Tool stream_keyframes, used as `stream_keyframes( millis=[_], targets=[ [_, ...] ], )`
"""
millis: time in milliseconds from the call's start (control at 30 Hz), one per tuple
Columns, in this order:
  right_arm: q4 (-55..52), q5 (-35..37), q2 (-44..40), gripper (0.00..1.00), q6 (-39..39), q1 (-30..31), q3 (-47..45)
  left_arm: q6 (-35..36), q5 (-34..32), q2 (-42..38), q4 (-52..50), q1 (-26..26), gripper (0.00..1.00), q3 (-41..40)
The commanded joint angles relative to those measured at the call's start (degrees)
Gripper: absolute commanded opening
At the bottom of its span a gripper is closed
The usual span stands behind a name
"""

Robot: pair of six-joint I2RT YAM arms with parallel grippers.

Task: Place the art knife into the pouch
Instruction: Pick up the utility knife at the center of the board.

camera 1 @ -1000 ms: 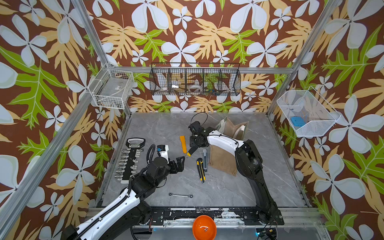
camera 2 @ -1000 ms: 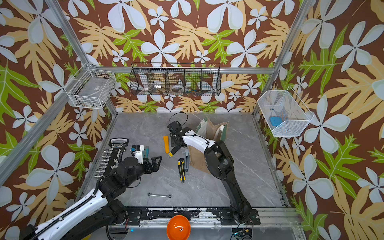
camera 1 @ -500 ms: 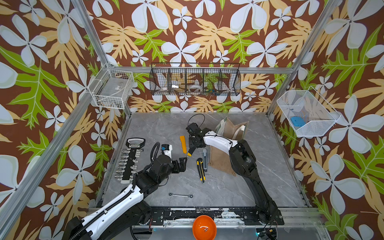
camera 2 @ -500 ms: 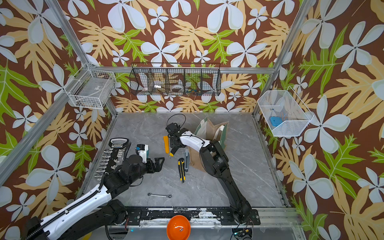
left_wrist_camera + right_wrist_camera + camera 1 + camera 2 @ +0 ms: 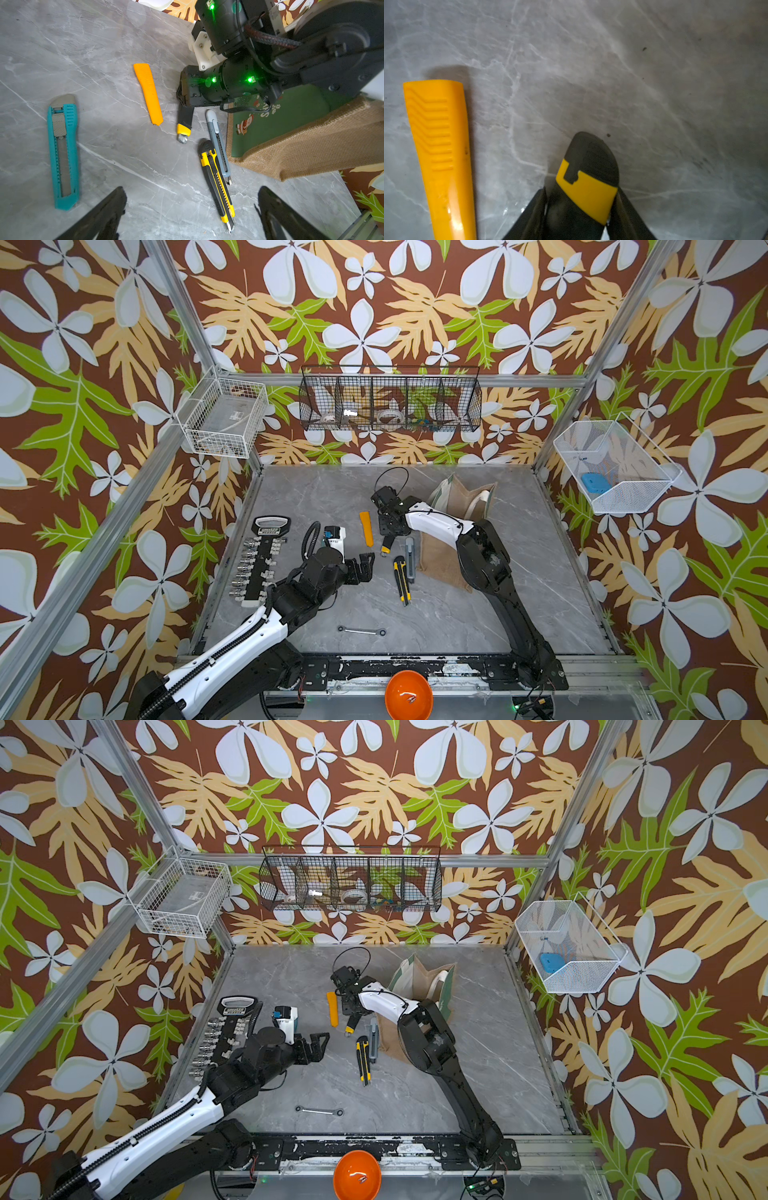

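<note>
Plainly, the pouch lay slumped on the grey marbled surface, its mouth gaping at the far end and showing tan lining and a white rope handle; what else it held I could not tell. On the walls hung a white wire basket, a black wire basket with white rolls in its compartments, and a white mesh basket holding a blue object. An orange bowl sat at the front edge. The art knife, black with a yellow end, was outside the pouch, just beside its green panel, between an orange knife and a grey knife, tip down at the surface. The right arm reached across the pouch, wrist bent downward, and the right fingers were closing on the art knife from both sides. The left arm stretched low from the front corner, its left fingers spread wide and free, near a yellow-and-black knife.
</note>
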Motion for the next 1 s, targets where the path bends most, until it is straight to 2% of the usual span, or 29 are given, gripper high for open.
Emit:
stream_keyframes(
  millis=[0,433,667,800,967],
  targets=[
    [-2.50,1.13,0.19,0.45,-2.32,0.05,-0.11,-0.71,-1.87,0.00,-0.44,0.12,1.00,-0.56],
    [-3.32,1.56,1.17,0.44,-3.58,0.11,-0.01,-1.71,-3.12,-1.05,-1.32,0.12,1.00,-1.78],
    [-0.89,-1.56,1.09,0.41,-3.75,-0.04,-0.73,-1.81,-2.90,0.45,-0.07,0.12,1.00,-2.17],
    [0.27,-2.53,1.04,0.32,-3.06,0.00,-0.47,-2.01,-2.52,0.66,1.18,0.12,1.00,-2.65],
    [1.76,-3.05,0.19,0.29,-2.01,0.00,-0.98,-2.37,-2.54,-0.40,1.74,0.15,1.00,-3.83]
  ],
)
